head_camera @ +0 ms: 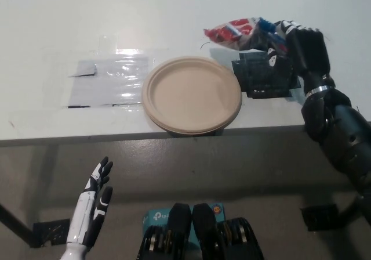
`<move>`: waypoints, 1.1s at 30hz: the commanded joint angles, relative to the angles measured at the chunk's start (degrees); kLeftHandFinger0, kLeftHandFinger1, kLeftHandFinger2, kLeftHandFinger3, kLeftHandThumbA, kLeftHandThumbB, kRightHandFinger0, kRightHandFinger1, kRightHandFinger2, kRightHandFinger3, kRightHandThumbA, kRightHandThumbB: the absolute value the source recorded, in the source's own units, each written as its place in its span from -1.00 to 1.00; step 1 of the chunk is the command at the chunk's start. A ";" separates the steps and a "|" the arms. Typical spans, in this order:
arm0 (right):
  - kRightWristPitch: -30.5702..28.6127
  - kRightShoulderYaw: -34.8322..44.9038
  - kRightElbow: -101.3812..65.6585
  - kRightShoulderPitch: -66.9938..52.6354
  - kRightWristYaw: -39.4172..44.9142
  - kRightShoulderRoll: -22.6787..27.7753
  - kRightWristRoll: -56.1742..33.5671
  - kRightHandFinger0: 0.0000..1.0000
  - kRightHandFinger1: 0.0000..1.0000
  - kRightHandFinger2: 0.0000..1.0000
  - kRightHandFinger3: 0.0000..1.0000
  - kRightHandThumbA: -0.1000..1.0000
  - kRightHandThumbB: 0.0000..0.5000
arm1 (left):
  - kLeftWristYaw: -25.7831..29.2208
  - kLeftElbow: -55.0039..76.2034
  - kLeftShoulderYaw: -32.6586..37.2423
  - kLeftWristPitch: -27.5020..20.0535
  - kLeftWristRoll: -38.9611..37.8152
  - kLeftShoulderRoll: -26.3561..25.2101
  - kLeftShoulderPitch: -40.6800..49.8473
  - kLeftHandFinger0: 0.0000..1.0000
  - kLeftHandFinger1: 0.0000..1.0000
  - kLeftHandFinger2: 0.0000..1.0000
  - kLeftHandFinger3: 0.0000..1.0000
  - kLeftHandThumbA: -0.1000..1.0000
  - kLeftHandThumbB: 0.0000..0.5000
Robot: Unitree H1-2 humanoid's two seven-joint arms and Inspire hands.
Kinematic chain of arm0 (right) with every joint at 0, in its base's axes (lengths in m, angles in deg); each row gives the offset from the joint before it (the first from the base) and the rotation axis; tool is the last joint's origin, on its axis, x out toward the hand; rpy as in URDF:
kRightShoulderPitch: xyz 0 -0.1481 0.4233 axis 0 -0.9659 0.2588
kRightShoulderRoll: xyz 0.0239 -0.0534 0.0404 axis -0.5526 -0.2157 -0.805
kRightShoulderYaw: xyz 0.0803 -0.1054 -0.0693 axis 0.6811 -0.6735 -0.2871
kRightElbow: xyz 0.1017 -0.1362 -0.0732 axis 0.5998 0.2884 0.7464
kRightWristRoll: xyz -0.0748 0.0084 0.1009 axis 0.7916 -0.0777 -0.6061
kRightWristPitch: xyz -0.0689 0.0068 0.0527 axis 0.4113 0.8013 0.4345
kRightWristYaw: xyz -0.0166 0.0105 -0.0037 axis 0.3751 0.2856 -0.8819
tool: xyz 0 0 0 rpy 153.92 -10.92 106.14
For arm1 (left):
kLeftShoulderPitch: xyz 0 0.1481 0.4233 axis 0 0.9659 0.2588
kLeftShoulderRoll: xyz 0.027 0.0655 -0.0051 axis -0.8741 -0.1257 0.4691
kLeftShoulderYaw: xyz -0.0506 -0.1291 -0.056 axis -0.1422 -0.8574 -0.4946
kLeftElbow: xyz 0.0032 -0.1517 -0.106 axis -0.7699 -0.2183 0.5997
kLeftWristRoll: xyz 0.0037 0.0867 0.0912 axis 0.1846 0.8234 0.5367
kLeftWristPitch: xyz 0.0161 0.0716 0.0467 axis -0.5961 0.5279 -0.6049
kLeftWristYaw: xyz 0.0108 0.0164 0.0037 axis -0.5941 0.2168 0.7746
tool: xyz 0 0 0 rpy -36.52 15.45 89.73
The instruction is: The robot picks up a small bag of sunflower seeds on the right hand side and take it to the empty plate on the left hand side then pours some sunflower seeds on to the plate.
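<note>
Bag print: we saw red, white and blue printing on the bag of sunflower seeds [235, 31], but could not read a word.
Box logo: we made out a partial "tp" mark on the teal box [155, 216] below.

Bright overhead glare on plastic sheet [107, 83]

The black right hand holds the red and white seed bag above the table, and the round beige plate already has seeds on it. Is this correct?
Not quite. In the head view the round beige plate is bare, with no seeds on it. The black right hand does hold the red and white seed bag above the table.
</note>
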 commanded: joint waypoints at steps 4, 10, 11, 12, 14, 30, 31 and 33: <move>-2.83 -3.34 -2.46 2.55 -2.24 0.04 1.99 -1.00 -0.58 0.28 -0.11 -1.00 -0.38 | -0.48 1.26 -0.14 -0.80 -0.94 -0.26 -0.89 1.00 1.00 1.00 1.00 1.00 -0.55; -2.42 -5.73 -2.39 2.11 -2.88 0.14 3.09 -1.00 -0.68 0.25 -0.07 -1.00 -0.42 | -0.46 1.29 -0.15 -0.55 -0.87 -0.30 -1.02 1.00 1.00 1.00 1.00 1.00 -0.52; -2.55 -6.47 -2.36 1.93 -3.54 0.39 3.72 -1.00 -0.64 0.31 0.01 -1.00 -0.40 | -0.42 1.25 -0.09 -0.67 -0.60 -0.38 -0.99 1.00 1.00 1.00 1.00 1.00 -0.55; -2.42 -6.82 -2.44 1.88 -3.83 0.53 4.04 -1.00 -0.64 0.32 0.03 -1.00 -0.36 | -0.46 1.24 -0.08 -0.68 -0.69 -0.39 -0.99 1.00 1.00 1.00 1.00 1.00 -0.55; -2.57 -7.47 -2.83 1.73 -4.40 0.97 4.52 -1.00 -0.61 0.35 0.08 -1.00 -0.37 | -0.57 1.19 -0.08 -0.81 -1.01 -0.38 -0.99 1.00 1.00 1.00 1.00 1.00 -0.55; -1.42 -13.18 -8.49 1.52 -7.59 4.79 10.79 -1.00 -0.37 0.58 0.21 -1.00 -0.39 | -0.61 0.53 0.27 -1.41 -0.48 -0.74 -1.15 1.00 1.00 1.00 1.00 1.00 -0.58; -0.74 -13.91 -8.88 1.72 -8.12 4.98 11.76 -1.00 -0.38 0.55 0.14 -1.00 -0.34 | -0.61 0.57 0.28 -1.31 -0.51 -0.69 -1.14 1.00 1.00 1.00 1.00 1.00 -0.58; -0.72 -14.16 -9.66 2.04 -7.10 5.18 11.89 -1.00 -0.37 0.55 0.13 -1.00 -0.37 | -0.48 0.49 0.23 -1.38 -0.36 -0.72 -1.20 1.00 1.00 1.00 1.00 1.00 -0.57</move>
